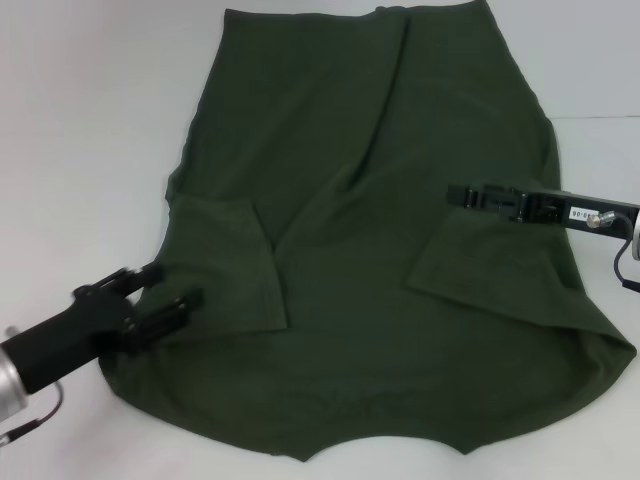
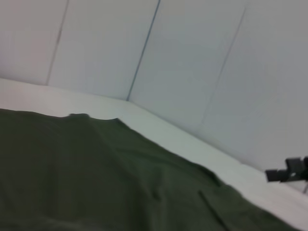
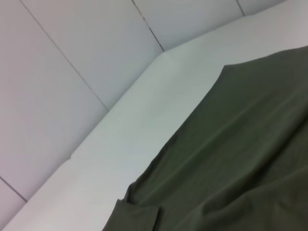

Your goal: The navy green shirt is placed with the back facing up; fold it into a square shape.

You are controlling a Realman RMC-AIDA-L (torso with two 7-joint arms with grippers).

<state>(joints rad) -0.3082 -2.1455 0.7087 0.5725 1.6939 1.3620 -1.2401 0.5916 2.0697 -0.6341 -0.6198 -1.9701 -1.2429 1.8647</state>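
Note:
The navy green shirt [image 1: 380,150] lies spread on the white table [image 1: 80,120], its hem toward the far edge. Both sleeves are turned inward onto the body: the left sleeve [image 1: 230,260] and the right sleeve [image 1: 490,265]. My left gripper [image 1: 170,288] is open at the shirt's near left edge, with its fingertips over the folded left sleeve and nothing held. My right gripper [image 1: 458,194] reaches in from the right, just above the folded right sleeve. The left wrist view shows the shirt [image 2: 96,178] and the right gripper [image 2: 288,171] far off. Cloth [image 3: 240,159] fills the lower right of the right wrist view.
White table surface surrounds the shirt on the left and right. Pale panelled walls [image 2: 192,57] stand behind the table's far edge and meet at a corner [image 3: 161,50]. A cable [image 1: 625,265] hangs by the right wrist.

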